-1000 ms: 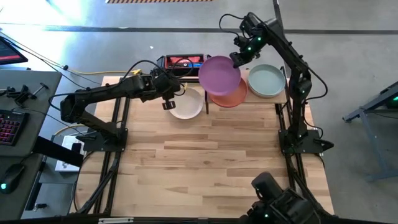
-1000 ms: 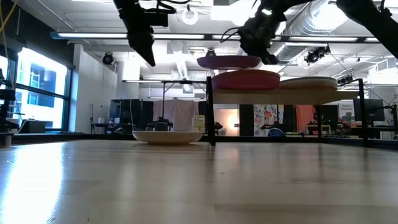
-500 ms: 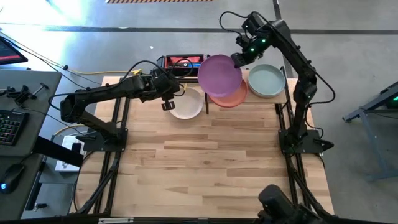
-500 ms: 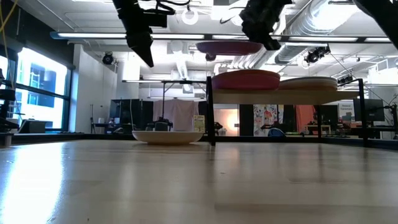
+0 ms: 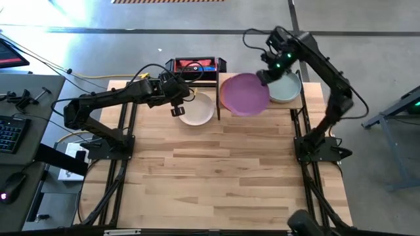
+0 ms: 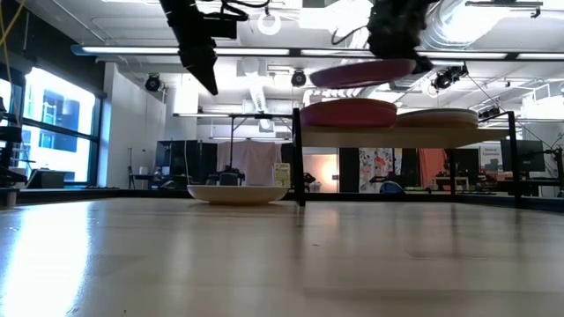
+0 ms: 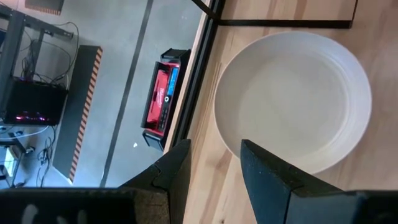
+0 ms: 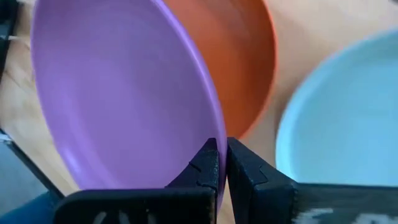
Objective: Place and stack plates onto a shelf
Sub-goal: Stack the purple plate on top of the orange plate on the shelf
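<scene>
Slatted wood table (image 5: 223,170): cream plate (image 5: 197,109); shelf (image 6: 388,134) bears orange plate (image 6: 349,113), apparently teal plate (image 5: 287,90)

Two dark, slim, jointed arms, each trailing looped black cables; the right arm (image 5: 325,72) shows small green lights near its wrist, the left arm (image 5: 111,101) a yellow cable near its wrist

One camera looks straight down on the whole table (image 5: 230,164), another sits at tabletop level looking toward twelve o'clock into the room, each wrist camera peers closely past its own fingers, and the overhead and low views share the shelf (image 6: 397,134).
</scene>
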